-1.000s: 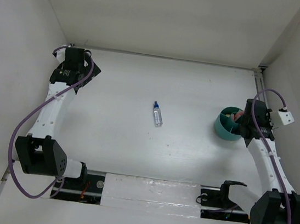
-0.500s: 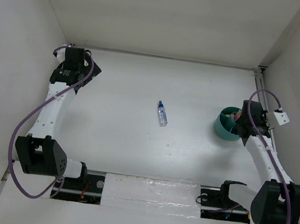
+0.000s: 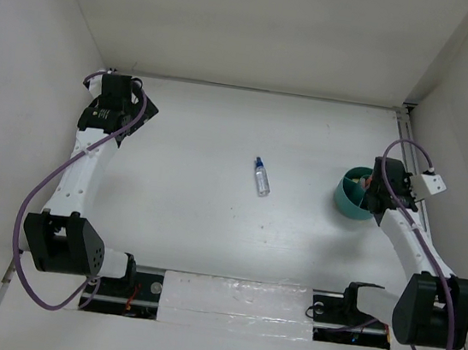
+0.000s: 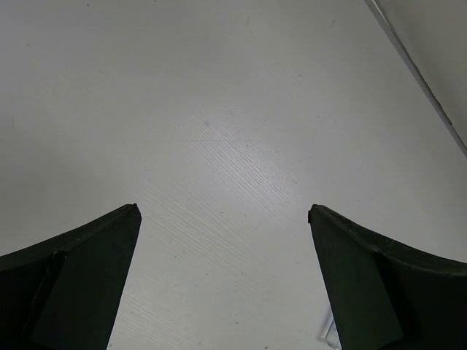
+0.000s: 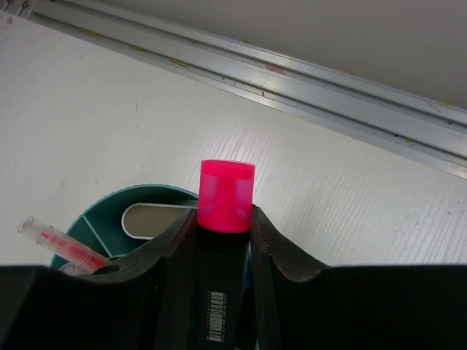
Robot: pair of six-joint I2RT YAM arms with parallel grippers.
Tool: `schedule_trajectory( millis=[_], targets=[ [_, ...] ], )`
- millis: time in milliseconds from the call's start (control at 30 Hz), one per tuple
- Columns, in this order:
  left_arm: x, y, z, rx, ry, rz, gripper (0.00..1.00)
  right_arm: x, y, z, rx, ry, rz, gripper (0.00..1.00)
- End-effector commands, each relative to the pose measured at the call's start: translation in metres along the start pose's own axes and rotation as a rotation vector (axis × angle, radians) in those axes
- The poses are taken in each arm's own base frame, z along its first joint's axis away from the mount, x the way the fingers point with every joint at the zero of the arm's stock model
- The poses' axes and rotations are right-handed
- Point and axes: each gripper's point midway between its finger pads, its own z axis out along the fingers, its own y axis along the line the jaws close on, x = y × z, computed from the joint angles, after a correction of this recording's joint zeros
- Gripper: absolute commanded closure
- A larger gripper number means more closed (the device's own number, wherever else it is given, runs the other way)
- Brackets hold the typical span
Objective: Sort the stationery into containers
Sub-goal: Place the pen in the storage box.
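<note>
At the right gripper (image 5: 225, 219): half closed and clamped on one black marker (image 5: 216, 313), both fingers (image 5: 273, 251) pressed to its sides just below its pink cap (image 5: 227, 195). One barcode label on the barrel. Cap end pointing out past the fingertips.

Poised over the right-hand rim of the one round teal cup (image 3: 347, 203), near the right edge of the table (image 3: 222, 130). Inside the cup, from the right wrist view: two thin pale dividers (image 5: 89, 226), one pale oblong piece (image 5: 157, 217) lying in a compartment, and one clear-barrelled pen (image 5: 62, 244) with a red core leaning out over the left rim. From above, only pink and pale specks in there, too small to count.

Out on the table: one clear bottle (image 3: 260, 177) with a blue cap, lying on its side near the middle, cap toward the far wall, well apart from the cup and from both arms.

At the left gripper (image 4: 223, 210): spread as wide as it goes, nothing between the two fingers, bare tabletop beneath. Parked near the far left corner.

Beyond the cup, one aluminium rail (image 5: 292, 73) running along the wall.
</note>
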Motion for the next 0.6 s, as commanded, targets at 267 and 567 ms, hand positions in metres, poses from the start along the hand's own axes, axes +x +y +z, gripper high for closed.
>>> schedule_trajectory(
  millis=[267,567],
  targets=[
    [-0.0016,-0.0026,-0.0024,0.028,-0.013,0.005,0.00,-0.0020,0.0127,-0.0048,-0.027,-0.029,0.040,0.85],
    [-0.0015,-0.0026,-0.0024,0.028,-0.013,0.005,0.00,0.0011,0.0138,-0.0100,-0.039,-0.020,0.023,0.76]
  ],
)
